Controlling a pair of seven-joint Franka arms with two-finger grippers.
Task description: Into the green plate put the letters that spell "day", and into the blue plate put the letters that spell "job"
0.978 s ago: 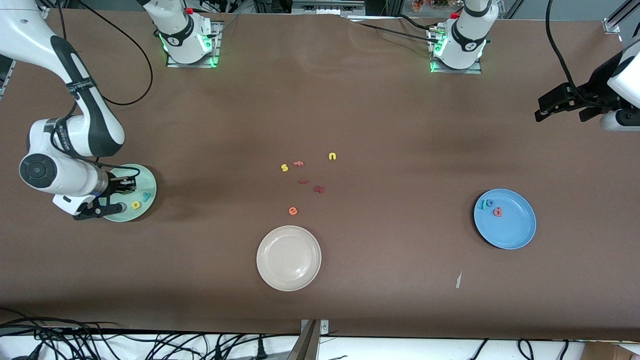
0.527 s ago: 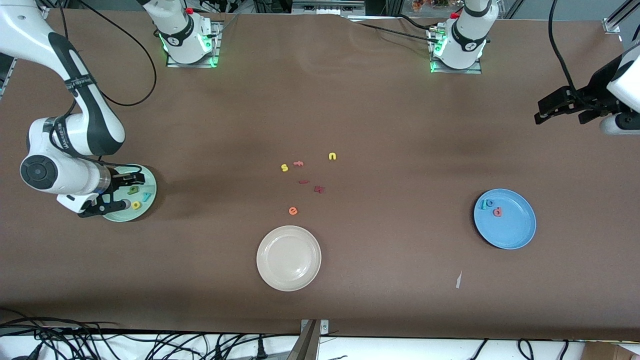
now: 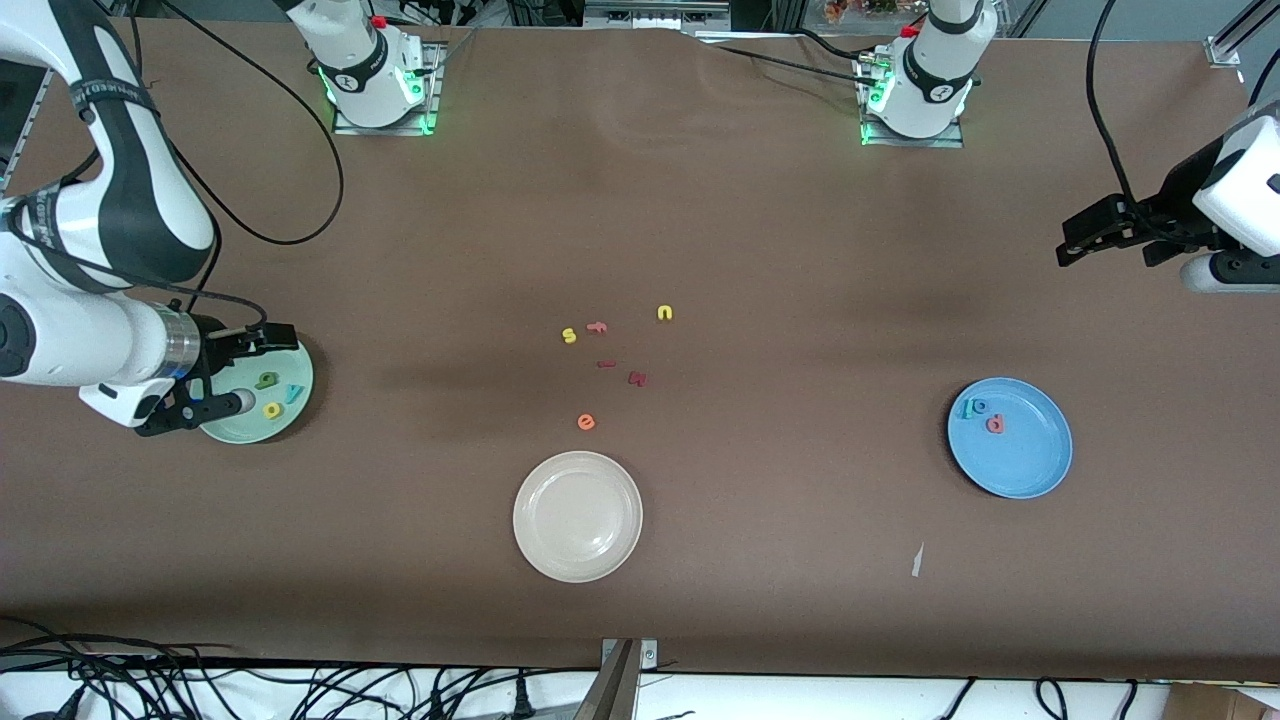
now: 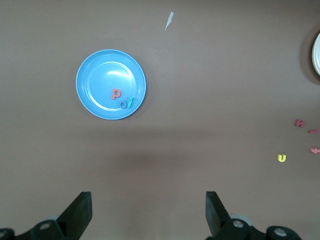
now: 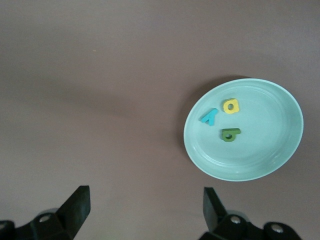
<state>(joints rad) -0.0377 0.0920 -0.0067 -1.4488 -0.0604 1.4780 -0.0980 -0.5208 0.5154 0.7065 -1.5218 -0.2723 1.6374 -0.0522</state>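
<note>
Nearest the front camera, lower centre of the front view: cream plate (image 3: pixel 577 516), round, glossy, shallow, nothing in it. A small pale scrap (image 3: pixel 916 560) lies lower right on the brown matte table (image 3: pixel 760 230).

Right side of the front view: blue plate (image 3: pixel 1010 437), round, shallow, smooth sky-blue. It holds the teal hooked "j" (image 3: pixel 967 408), the blue ring "o" (image 3: pixel 980 405) and the salmon-pink bowl-and-stem letter (image 3: pixel 994 424), clustered near the rim toward the arm bases.

Left side: green plate (image 3: pixel 258 392), pale mint, round, shallow. Inside lie the yellow rounded letter (image 3: pixel 272 410), the teal "y" (image 3: pixel 293 392) and the dark green rounded letter (image 3: pixel 266 380), flat foam pieces close together, not touching in the right wrist view. Right gripper (image 3: pixel 243 371) hangs over the plate edge toward the right arm's end, fingers spread wide, nothing held; letters lie just beside it.

Centre of frame, loose foam letters: orange "e" (image 3: pixel 586 422), two dark red pieces (image 3: pixel 638 378), yellow "s" (image 3: pixel 569 336), a pinkish-red piece, yellow "n" (image 3: pixel 664 313).

Upper right: left gripper (image 3: pixel 1085 232) over bare table, well apart from the blue plate, fingers spread, empty, arm waiting.
</note>
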